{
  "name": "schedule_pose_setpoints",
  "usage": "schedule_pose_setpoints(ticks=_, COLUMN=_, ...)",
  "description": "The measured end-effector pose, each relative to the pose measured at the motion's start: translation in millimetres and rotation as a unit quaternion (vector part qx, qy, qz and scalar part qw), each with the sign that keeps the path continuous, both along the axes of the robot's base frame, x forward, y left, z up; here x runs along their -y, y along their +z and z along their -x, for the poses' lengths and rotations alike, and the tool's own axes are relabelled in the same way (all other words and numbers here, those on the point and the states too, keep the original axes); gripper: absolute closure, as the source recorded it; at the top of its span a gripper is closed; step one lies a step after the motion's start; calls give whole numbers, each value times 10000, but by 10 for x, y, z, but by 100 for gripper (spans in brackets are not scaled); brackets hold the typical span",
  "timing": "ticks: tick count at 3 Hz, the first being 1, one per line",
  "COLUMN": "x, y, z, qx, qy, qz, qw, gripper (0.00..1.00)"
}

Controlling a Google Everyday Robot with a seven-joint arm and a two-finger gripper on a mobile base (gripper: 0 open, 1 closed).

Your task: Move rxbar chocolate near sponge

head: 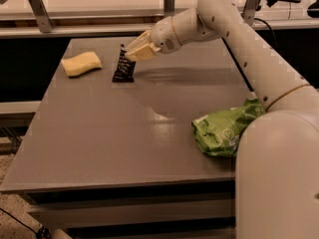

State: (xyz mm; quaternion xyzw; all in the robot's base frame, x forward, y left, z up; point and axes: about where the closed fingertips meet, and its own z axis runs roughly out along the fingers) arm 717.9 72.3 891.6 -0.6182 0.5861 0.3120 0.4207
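The sponge (pixel 81 63), a pale yellow soft block with rounded corners, lies flat. Near it on its right, with a clear gap between them, is the rxbar (pixel 123 67): a flat black wrapper with white print, standing nearly upright and leaning a little. Its lower end is down at the table (pixel 149 148). The gripper (pixel 130 55), farther right of the sponge, pinches the bar's top end.

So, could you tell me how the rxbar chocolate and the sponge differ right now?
The rxbar chocolate is black with white print; the sponge is pale yellow. The rxbar chocolate stands tilted on its lower end, its top pinched by the end effector; the sponge lies flat and free, further left in the camera view. Both rest on the table.
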Motion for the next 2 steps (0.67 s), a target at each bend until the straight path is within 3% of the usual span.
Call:
schedule_pose_setpoints(ticks=1, x=-206, y=-46, z=-177, qx=136, qy=108, qz=-278, qw=9995, gripper=100)
schedule_pose_setpoints(ticks=2, x=-356, y=-55, z=-249, qx=256, qy=173, qz=-364, qw=9989, gripper=82)
